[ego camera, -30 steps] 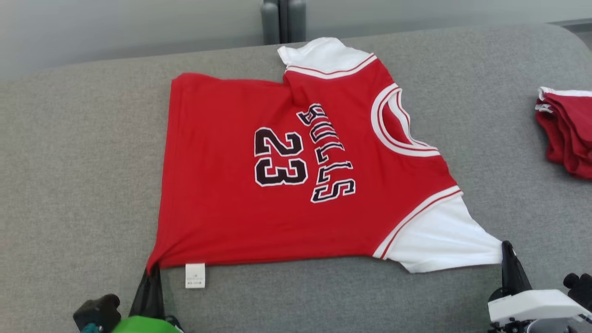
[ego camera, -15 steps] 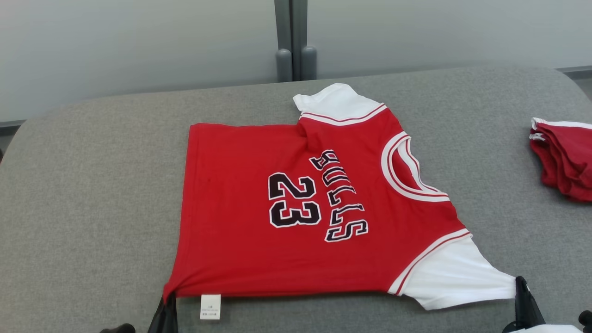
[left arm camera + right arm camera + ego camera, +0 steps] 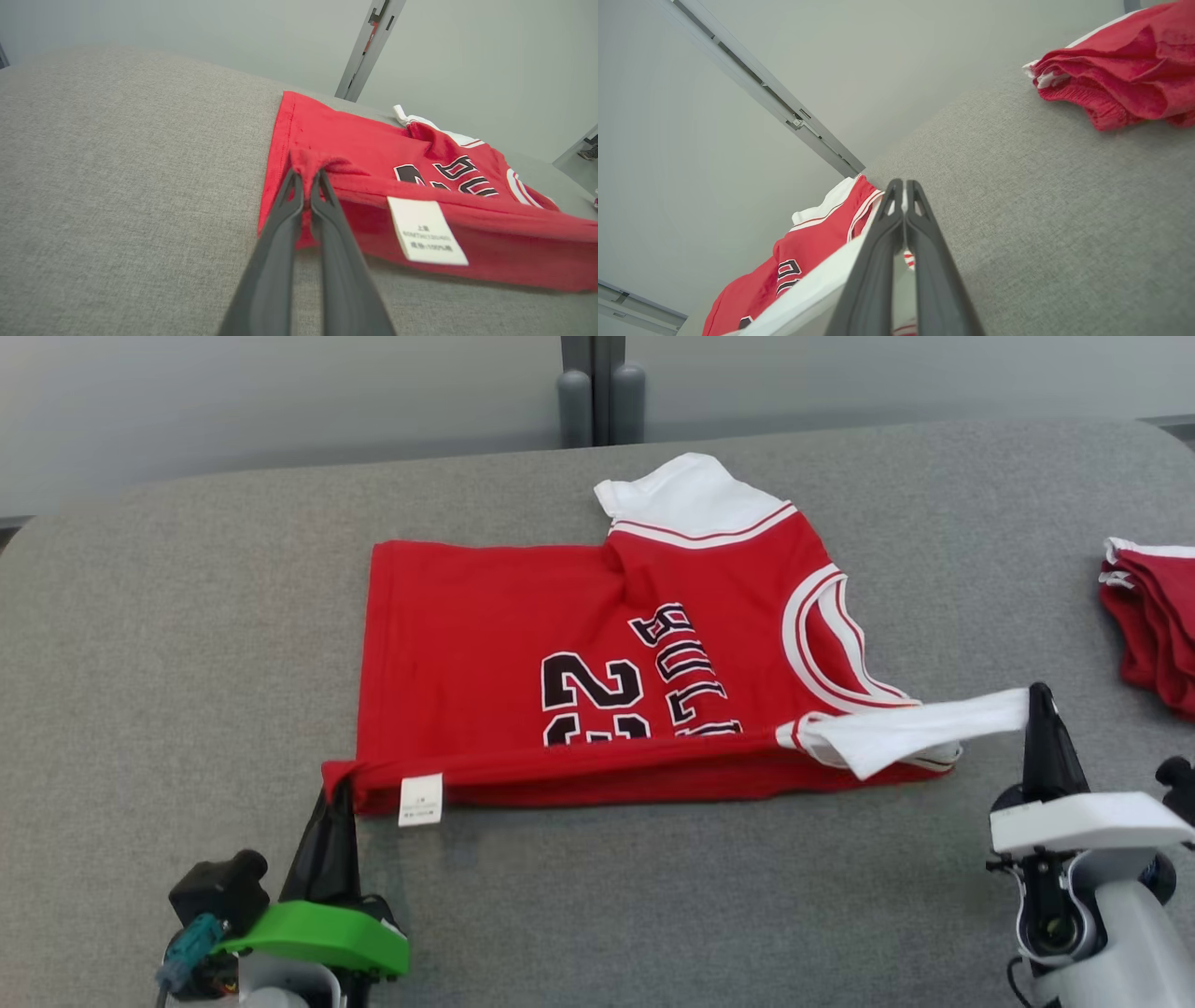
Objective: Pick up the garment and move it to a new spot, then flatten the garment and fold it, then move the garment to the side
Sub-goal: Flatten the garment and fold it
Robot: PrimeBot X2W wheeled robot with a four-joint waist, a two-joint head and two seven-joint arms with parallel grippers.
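The garment [image 3: 523, 616] is a red jersey with white sleeves and black "23" lettering, spread on the grey table [image 3: 168, 644]. Its near edge is lifted off the table and drawn over the lower half of the print. My left gripper [image 3: 338, 786] is shut on the garment's near left hem corner, beside a white care tag [image 3: 420, 800]. In the left wrist view that gripper [image 3: 306, 175] pinches bunched red cloth [image 3: 355, 144]. My right gripper [image 3: 1036, 695] is shut on the tip of the white sleeve [image 3: 920, 728], raised and stretched taut; the right wrist view shows that gripper [image 3: 903, 184] clamped on white fabric [image 3: 817, 291].
A second folded red garment [image 3: 1153, 621] lies at the table's right edge, also seen as a red pile [image 3: 1115, 88] in the right wrist view. A grey post [image 3: 597, 387] stands behind the table against the pale wall.
Both grippers have lifted the garment's near edge and carried it away from me over the print, covering the lower half of "23". The head camera has also shifted.
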